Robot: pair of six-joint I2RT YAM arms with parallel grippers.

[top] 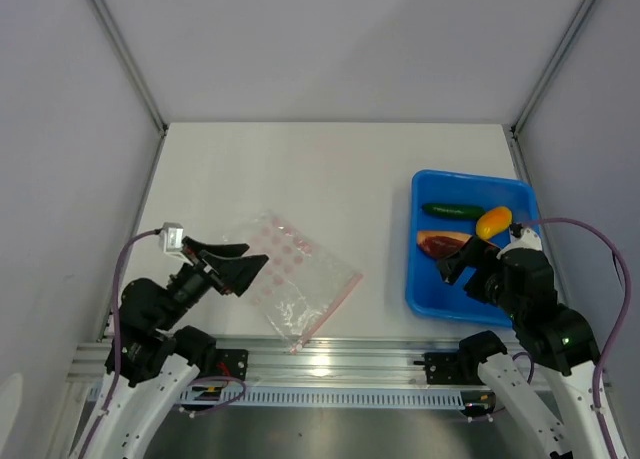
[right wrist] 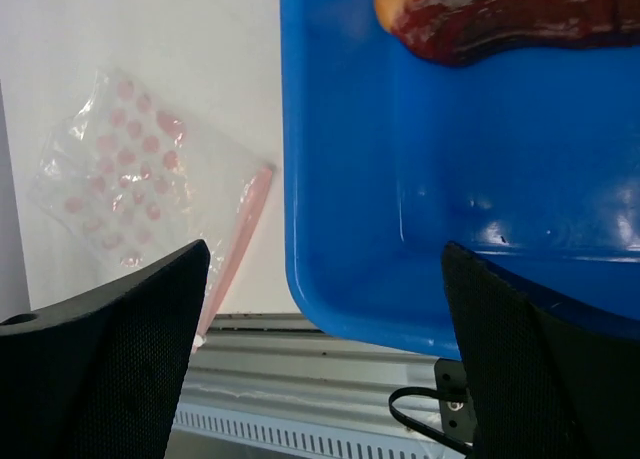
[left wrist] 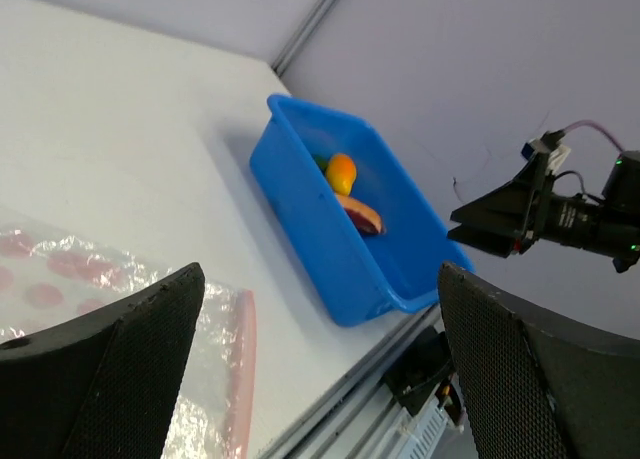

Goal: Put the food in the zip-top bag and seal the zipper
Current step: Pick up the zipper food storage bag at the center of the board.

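Zip-top bag (top: 300,279) near left end effector (top: 252,258); jaws spread.

white table (top: 320,169), grey walls (top: 330,39)

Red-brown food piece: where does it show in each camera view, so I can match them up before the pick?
Top external: the red-brown piece lies in the blue tray, right of centre, below the cucumber.
Left wrist: the piece is upper middle, inside the tray, just below the yellow-orange piece.
Right wrist: the piece is at the top edge, partly cut off.
Shared landmark: the blue tray, in all three views.
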